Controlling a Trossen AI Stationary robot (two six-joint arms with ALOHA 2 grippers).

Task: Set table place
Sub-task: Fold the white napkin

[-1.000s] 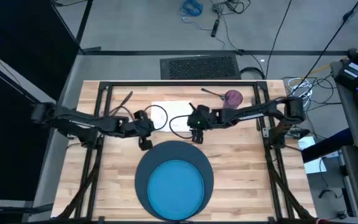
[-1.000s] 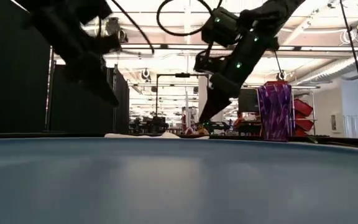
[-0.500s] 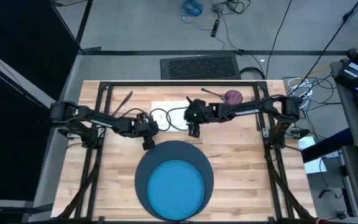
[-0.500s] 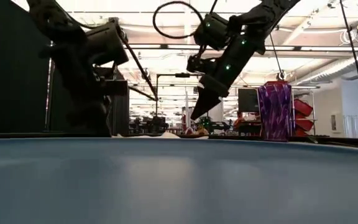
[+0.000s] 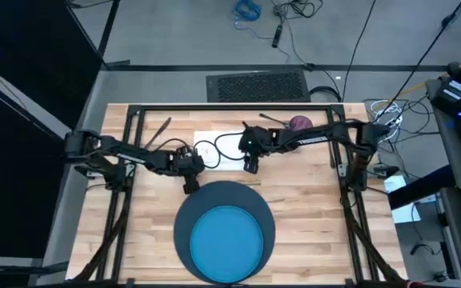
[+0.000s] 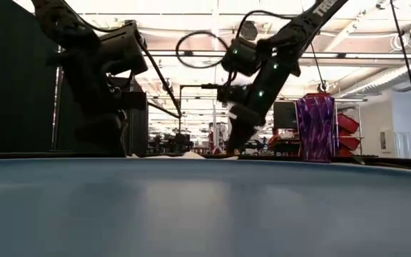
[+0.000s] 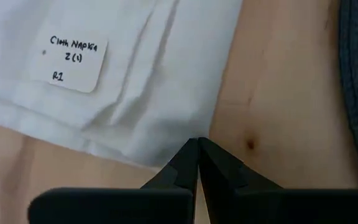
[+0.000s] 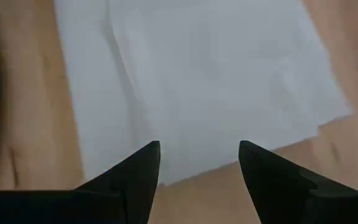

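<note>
Handling of the white napkin is judged to be the step in hand. It lies flat on the tabletop, just beyond the far rim of the dark navy mat, and a small handwritten label is seen on it in the left wrist view. The bright blue plate is already seated on the mat.

The right tool is held over the napkin's right-hand edge with its fingers spread apart and nothing between them — white cloth fills the gap in its wrist view. The left tool is closed, its fingertips pressed together at the napkin's near border, between the cloth and the mat; whether a fold of cloth is pinched cannot be told.

The purple cup stands to the right of the napkin, with one utensil lying just beside it, and another utensil rests to the napkin's left. Which piece each one is cannot be made out.

For the next move, a lowering of the right tool onto the napkin's edge and a closing of its fingers would be called for, so that the cloth can be carried to its spot beside the mat. A thin, limp sheet is likely to slip or drag unless it is gripped right at the border.
</note>
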